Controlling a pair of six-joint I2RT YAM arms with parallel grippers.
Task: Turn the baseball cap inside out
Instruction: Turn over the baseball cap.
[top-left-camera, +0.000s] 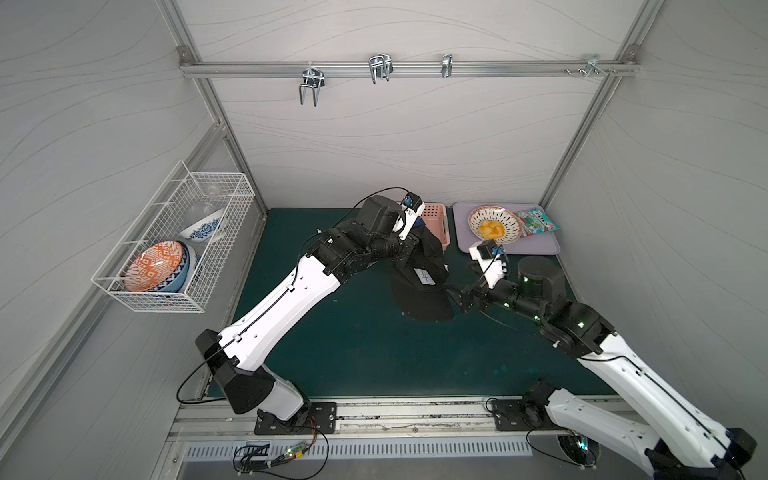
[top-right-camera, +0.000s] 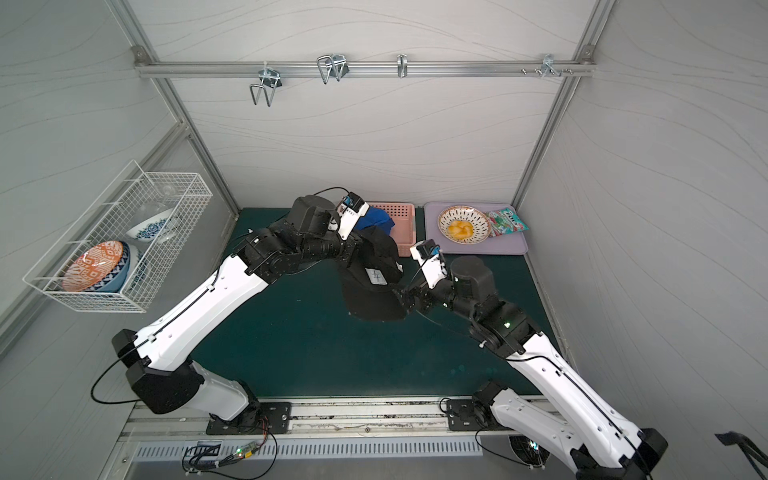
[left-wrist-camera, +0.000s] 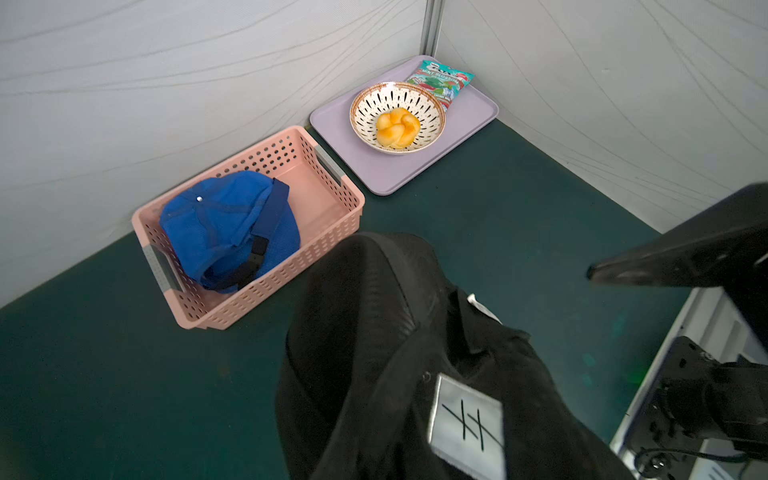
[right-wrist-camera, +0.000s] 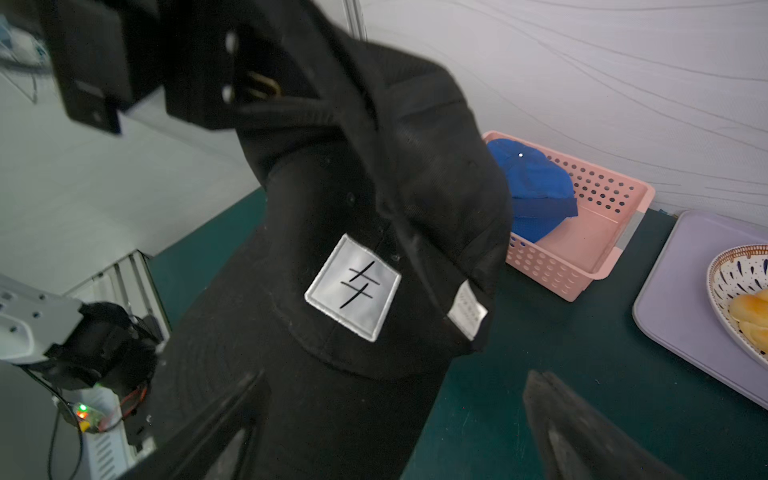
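Observation:
The black baseball cap (top-left-camera: 424, 291) (top-right-camera: 374, 291) hangs above the green mat with its brim lowest and a white patch (right-wrist-camera: 353, 286) on its front. My left gripper (top-left-camera: 411, 249) (right-wrist-camera: 199, 83) is shut on the cap's upper rear, near the strap. In the left wrist view the cap (left-wrist-camera: 395, 353) covers the jaws. My right gripper (top-left-camera: 457, 297) (top-right-camera: 405, 299) (right-wrist-camera: 397, 376) stands open at the brim's right edge. Its fingers (right-wrist-camera: 552, 415) are spread wide, and part of the brim shows between them.
A pink basket (top-left-camera: 441, 216) (left-wrist-camera: 332, 183) holding a blue cap (left-wrist-camera: 228, 224) stands at the back. Beside it a lilac tray (top-left-camera: 540, 247) carries a bowl with a bun (top-left-camera: 494, 226) and a snack packet (top-left-camera: 536, 222). A wire basket (top-left-camera: 174, 245) of bowls hangs on the left wall.

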